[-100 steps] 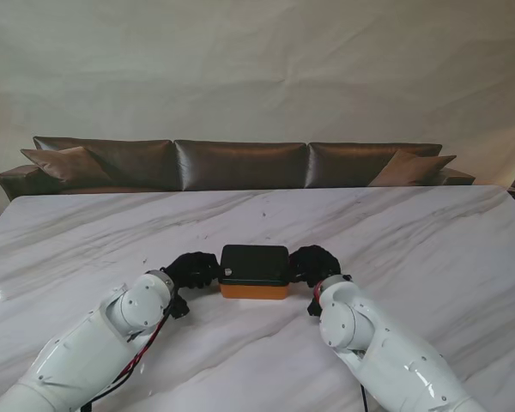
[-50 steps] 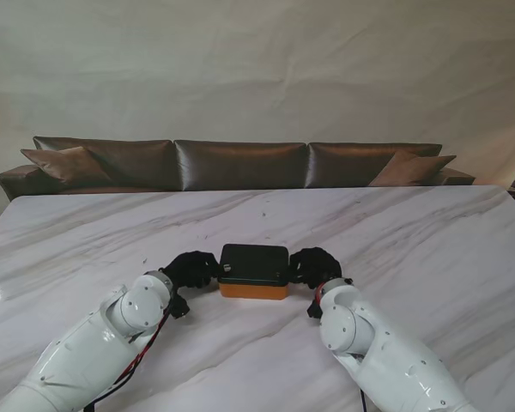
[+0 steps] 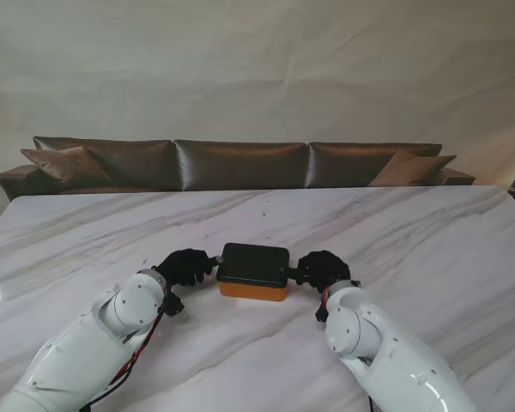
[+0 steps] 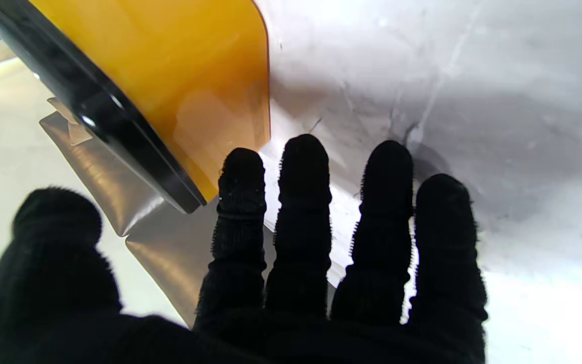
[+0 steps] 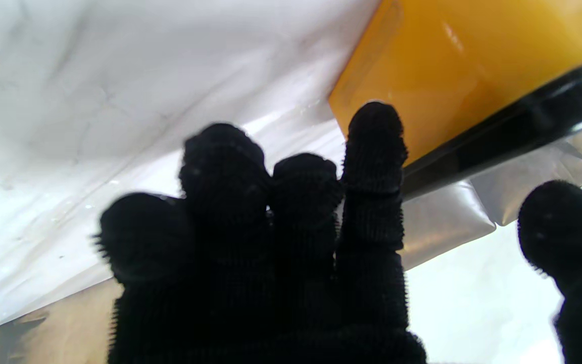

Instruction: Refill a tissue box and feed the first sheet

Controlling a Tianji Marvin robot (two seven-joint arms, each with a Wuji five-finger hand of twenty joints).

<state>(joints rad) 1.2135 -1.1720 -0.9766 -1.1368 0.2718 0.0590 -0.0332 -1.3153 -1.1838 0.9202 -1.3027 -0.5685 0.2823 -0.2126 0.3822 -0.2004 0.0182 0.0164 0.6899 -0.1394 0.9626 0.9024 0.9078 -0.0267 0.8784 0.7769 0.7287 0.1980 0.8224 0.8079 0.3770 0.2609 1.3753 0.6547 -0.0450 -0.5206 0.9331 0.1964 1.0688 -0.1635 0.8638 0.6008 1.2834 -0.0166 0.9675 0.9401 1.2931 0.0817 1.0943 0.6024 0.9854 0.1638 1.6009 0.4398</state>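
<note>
An orange tissue box [image 3: 252, 291] with a black lid [image 3: 254, 263] sits shut at the middle of the marble table [image 3: 429, 240]. My left hand [image 3: 186, 267], in a black glove, is at its left end and my right hand [image 3: 323, 269] at its right end. Both hands have fingers spread and thumbs apart. In the left wrist view the index fingertip [image 4: 242, 167] lies by the orange wall [image 4: 170, 76], just under the lid's rim [image 4: 119, 131]. The right index fingertip [image 5: 376, 126] meets the orange wall [image 5: 463, 60] under the rim [image 5: 513, 136]. No tissues show.
A brown leather sofa [image 3: 240, 163] runs along the table's far edge, with a pale curtain behind it. My white forearms [image 3: 94, 343] rise from the near corners toward the box.
Both hands have slid slightly outward from the box ends, the left to the left and the right to the right. The box has turned slightly clockwise.
</note>
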